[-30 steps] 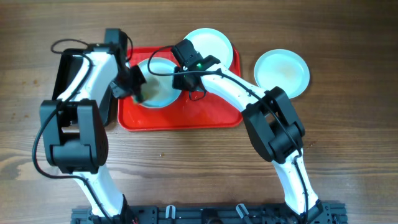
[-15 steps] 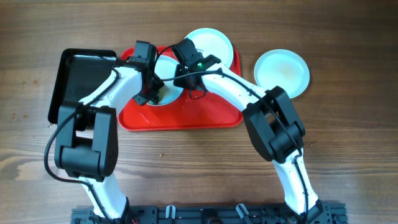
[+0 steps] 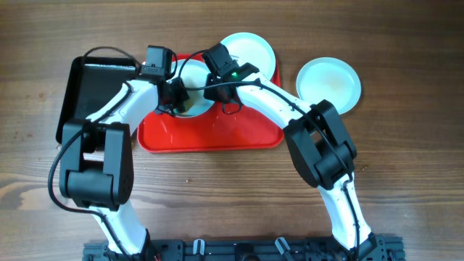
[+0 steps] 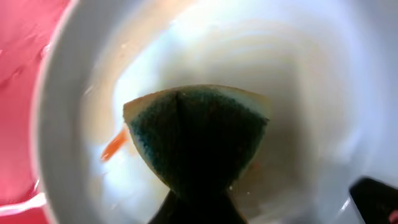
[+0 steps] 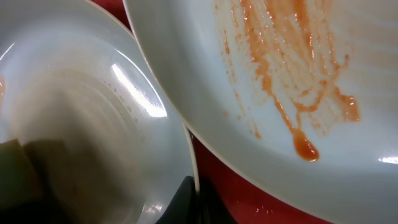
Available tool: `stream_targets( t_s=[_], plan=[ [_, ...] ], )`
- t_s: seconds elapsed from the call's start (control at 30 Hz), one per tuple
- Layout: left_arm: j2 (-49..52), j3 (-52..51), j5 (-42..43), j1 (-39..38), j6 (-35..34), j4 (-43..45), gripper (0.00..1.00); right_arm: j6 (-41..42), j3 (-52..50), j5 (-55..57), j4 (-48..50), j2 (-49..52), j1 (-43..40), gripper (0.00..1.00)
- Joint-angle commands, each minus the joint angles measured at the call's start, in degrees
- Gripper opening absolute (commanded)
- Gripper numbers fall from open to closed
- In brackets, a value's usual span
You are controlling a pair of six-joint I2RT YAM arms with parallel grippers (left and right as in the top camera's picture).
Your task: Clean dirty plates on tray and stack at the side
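On the red tray a white plate is held at its right rim by my right gripper, which is shut on it. My left gripper is shut on a green and yellow sponge pressed into this plate; an orange sauce streak lies beside the sponge. The right wrist view shows the jaws pinching the rim. A second plate with orange sauce streaks overlaps it at the tray's far corner. A third plate lies on the table to the right.
A black glossy tray lies left of the red tray, under my left arm. The wooden table runs all around. The near half of the red tray shows wet smears.
My left gripper has moved the sponge from the plate's left edge rightward into its middle, then slightly toward the far side. The right gripper has kept its hold on the rim.
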Motion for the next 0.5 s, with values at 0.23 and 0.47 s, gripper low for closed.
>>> stream_targets(
  t_s=[0.23, 0.47],
  plan=[
    [1.2, -0.7, -24.5, 0.3, 18.5, 7.8, 0.04, -0.5, 0.0, 0.4, -0.1, 1.5, 0.3, 0.04],
    [1.2, -0.7, -3.7, 0.3, 32.7, 7.9, 0.04, -0.5, 0.0, 0.4, 0.0, 1.5, 0.3, 0.04]
  ],
)
